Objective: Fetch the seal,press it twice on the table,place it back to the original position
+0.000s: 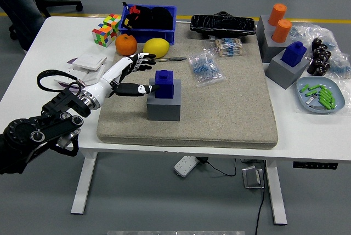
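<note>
Just right of left hand (131, 76): blue seal (164, 83), ungrasped.

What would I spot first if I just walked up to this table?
Probably the robot's left hand, fingers spread, reaching toward the blue seal on its grey block in the middle of the mat. Next, the bright orange cylinders at the far right.

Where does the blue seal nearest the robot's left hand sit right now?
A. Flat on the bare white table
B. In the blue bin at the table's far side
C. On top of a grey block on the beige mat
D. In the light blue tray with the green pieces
C: the blue seal stands on the grey block on the beige mat, with the open left hand just to its left.
</note>
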